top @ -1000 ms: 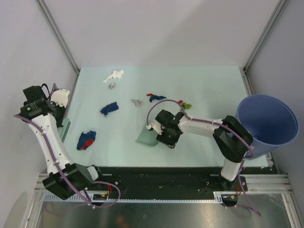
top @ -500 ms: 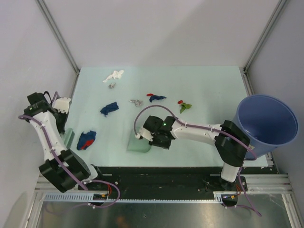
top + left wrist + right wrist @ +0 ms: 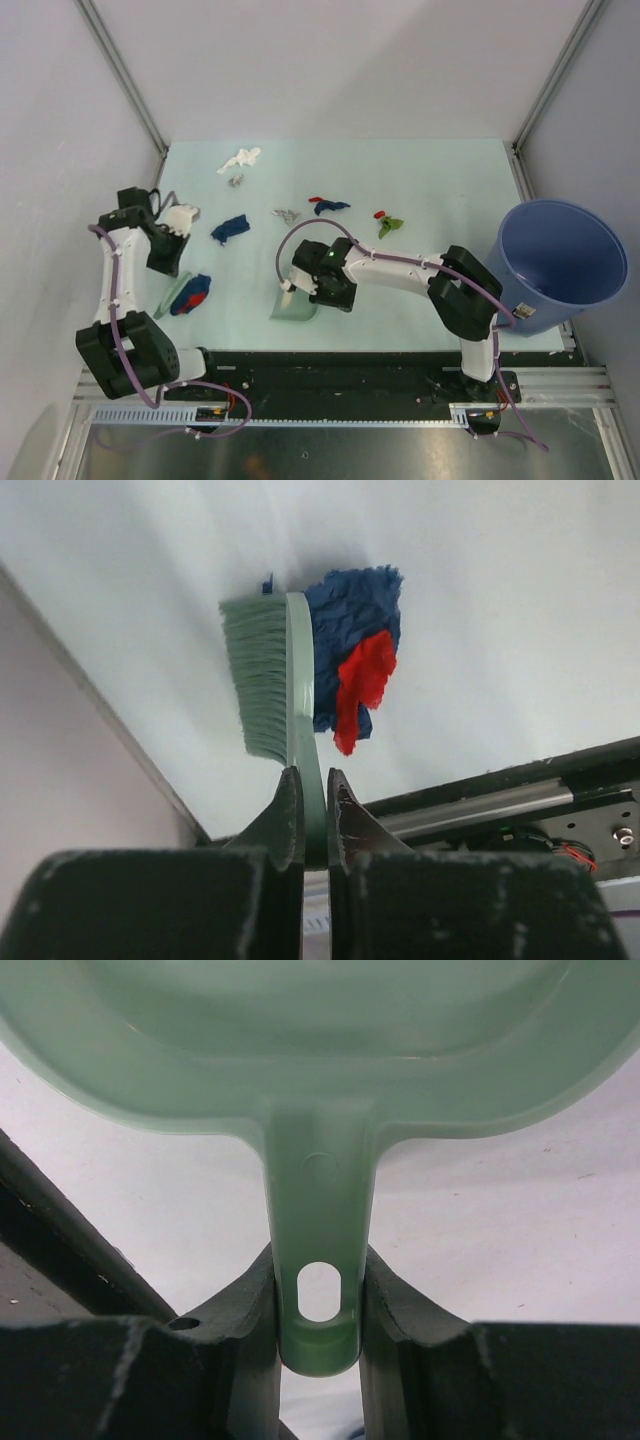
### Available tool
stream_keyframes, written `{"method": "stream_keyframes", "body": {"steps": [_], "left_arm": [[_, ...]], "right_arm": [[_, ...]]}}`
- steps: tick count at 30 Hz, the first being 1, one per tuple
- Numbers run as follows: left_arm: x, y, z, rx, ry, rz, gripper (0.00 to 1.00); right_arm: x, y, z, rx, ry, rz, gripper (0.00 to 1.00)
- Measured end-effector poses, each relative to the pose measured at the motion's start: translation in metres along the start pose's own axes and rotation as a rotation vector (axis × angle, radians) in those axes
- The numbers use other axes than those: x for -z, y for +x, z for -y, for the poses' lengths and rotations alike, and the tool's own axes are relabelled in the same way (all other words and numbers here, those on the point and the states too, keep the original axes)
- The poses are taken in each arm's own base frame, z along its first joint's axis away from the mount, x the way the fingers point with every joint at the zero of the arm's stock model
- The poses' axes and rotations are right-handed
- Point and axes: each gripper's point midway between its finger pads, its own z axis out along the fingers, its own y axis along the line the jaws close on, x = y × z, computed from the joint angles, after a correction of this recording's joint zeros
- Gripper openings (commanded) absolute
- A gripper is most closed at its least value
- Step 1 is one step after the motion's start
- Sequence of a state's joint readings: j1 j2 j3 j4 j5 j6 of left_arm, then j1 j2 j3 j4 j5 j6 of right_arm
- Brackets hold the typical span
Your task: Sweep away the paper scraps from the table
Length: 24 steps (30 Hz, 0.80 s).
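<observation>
Pale table (image 3: pixel 450 200): left pincer (image 3: pixel 312 778) clamps the brush (image 3: pixel 272 680), right pincer (image 3: pixel 320 1270) the dustpan (image 3: pixel 320 1080); your stroke may flick the blue-red scrap (image 3: pixel 350 620) past the dustpan.

Brush (image 3: pixel 170 296) touches scrap (image 3: pixel 193 293) on L, dustpan (image 3: pixel 293 306) to R, bin (image 3: pixel 565 262) by table (image 3: pixel 450 200) R edge.

Dustpan (image 3: pixel 320 1060) clamped in the right gripper (image 3: pixel 320 1270): I read it as smooth, translucent green plastic with a soft sheen. Brush (image 3: pixel 275 670) clamped in the left gripper (image 3: pixel 312 780): matt green plastic back, fine fibre bristles. Scrap (image 3: pixel 350 620) just beyond the left gripper, against the brush: crumpled paper, blue and red, rough, matt. Table (image 3: pixel 500 630) under it: smooth, matt. Jaws of both grippers: black, matt, slightly grainy. Rail (image 3: pixel 480 805) beside the left gripper: dark, glossy, looks like metal.
</observation>
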<state>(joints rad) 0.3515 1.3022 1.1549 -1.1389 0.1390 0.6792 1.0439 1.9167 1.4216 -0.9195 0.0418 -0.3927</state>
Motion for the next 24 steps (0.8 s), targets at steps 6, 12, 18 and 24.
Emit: {"method": "stream_keyframes", "body": {"steps": [6, 12, 18, 24], "left_arm": [[-0.005, -0.032, 0.045, -0.092, 0.107, 0.034, 0.0], [0.008, -0.063, 0.074, -0.088, 0.203, 0.131, 0.0], [0.015, -0.073, 0.115, -0.114, 0.349, 0.181, 0.0], [0.034, -0.083, 0.116, -0.071, 0.361, 0.228, 0.0]], "right_arm": [[0.001, 0.008, 0.005, -0.024, -0.008, -0.019, 0.0], [0.002, 0.013, 0.004, -0.049, -0.009, -0.038, 0.0], [0.005, 0.015, 0.001, -0.058, -0.01, -0.048, 0.0], [0.009, 0.021, -0.003, -0.063, -0.007, -0.075, 0.0]]}}
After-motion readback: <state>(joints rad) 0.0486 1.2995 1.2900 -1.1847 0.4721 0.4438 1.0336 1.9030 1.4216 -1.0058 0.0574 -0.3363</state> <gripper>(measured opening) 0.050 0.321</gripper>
